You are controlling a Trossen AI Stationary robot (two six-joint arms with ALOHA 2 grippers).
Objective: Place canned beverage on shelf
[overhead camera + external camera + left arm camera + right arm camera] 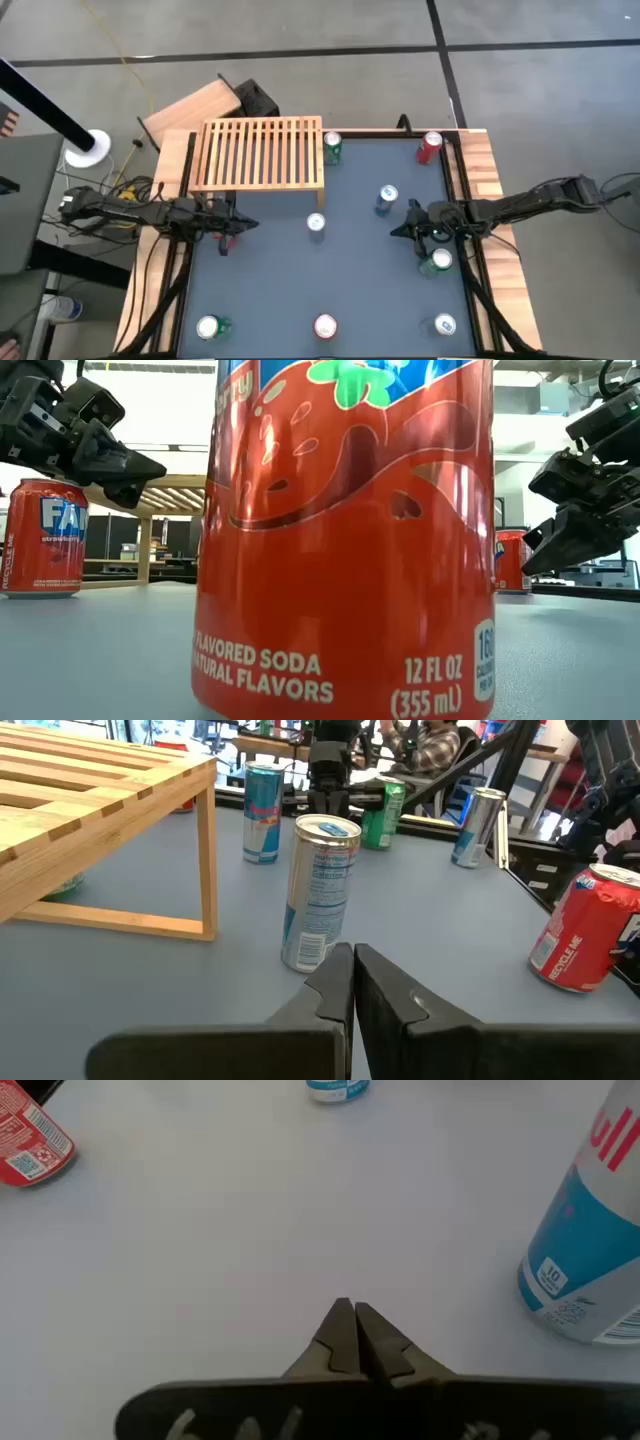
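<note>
No can on the shelf yet; nothing has been picked up

The slatted wooden shelf point(262, 152) is bare on top, and every can stands on the desk point(270, 290): the slim silver can point(316, 223) just off the shelf's front corner, a green can point(332, 146) beside its far end, the rest farther out. The left tool point(246, 223) hangs near the shelf's front edge, the right tool point(400, 228) beyond the slim silver can; both have fingers pressed together, holding nothing

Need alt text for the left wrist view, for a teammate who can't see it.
The left gripper, shut and empty, points at a slim upright can on the grey table. The slatted wooden shelf stands beside it with no cans on top; more cans stand farther off.
</note>
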